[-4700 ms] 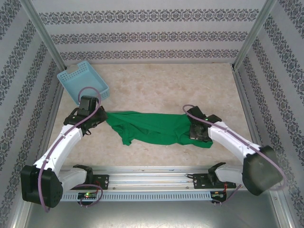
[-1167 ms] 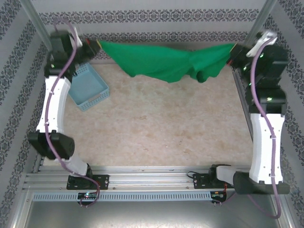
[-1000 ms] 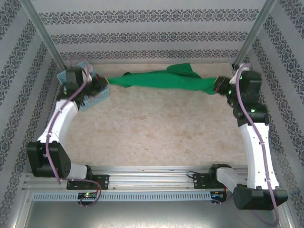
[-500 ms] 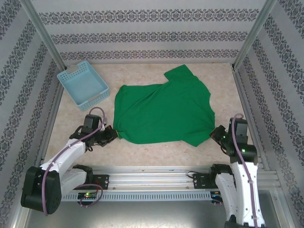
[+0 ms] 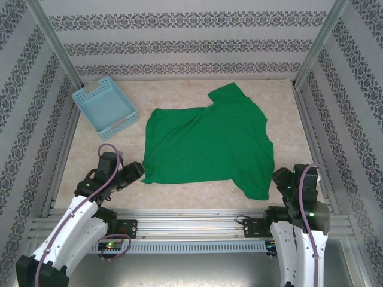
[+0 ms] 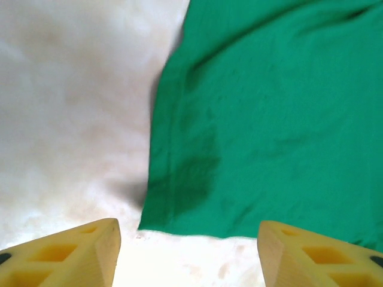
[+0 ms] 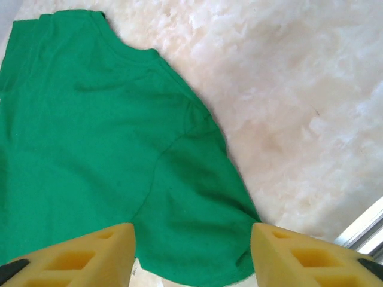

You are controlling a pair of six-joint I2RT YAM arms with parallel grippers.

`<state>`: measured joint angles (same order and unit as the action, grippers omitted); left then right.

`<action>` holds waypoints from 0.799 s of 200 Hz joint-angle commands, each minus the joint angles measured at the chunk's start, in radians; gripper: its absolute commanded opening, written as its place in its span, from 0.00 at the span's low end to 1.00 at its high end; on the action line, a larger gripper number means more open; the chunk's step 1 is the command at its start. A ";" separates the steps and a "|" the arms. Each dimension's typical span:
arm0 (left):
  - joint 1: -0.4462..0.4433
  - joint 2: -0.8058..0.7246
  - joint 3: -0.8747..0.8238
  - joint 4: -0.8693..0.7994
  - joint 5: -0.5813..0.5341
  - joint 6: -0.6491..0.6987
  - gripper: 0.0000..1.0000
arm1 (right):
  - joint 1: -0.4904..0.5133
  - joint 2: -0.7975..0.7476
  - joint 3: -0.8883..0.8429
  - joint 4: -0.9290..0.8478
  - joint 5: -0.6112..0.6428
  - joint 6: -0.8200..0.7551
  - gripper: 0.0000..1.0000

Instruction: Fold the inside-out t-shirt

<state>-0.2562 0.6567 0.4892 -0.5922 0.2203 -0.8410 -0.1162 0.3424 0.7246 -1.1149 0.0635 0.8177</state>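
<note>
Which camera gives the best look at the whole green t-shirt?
The top external view: the t-shirt lies spread out, whole. The left wrist view catches one hem corner; the right wrist view, a sleeve end.

The green t-shirt is seen spread flat at mid-frame (a blue basket is set at upper left), with the left gripper just beside its lower-left corner and the right gripper near its lower-right.

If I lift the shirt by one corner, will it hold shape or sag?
Probably sags: the shirt lies flat with soft wrinkles, like thin cloth. Likely light for its spread. Pushed across the table, it would probably bunch rather than slide whole.
</note>
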 commanded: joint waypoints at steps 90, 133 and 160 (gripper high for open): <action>-0.253 1.013 0.632 0.272 -0.029 0.160 0.68 | 0.318 1.026 0.336 0.610 -0.142 -0.227 0.67; -0.259 1.179 0.667 0.329 0.009 0.130 0.69 | 0.308 1.342 0.452 0.658 -0.163 -0.189 0.68; -0.275 1.210 0.610 0.360 0.014 0.109 0.70 | 0.294 1.427 0.425 0.704 -0.170 -0.131 0.71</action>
<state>-0.5068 1.8557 1.1408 -0.2943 0.2192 -0.7151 0.1959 1.7267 1.1618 -0.4519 -0.0963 0.6361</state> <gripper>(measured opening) 0.693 0.698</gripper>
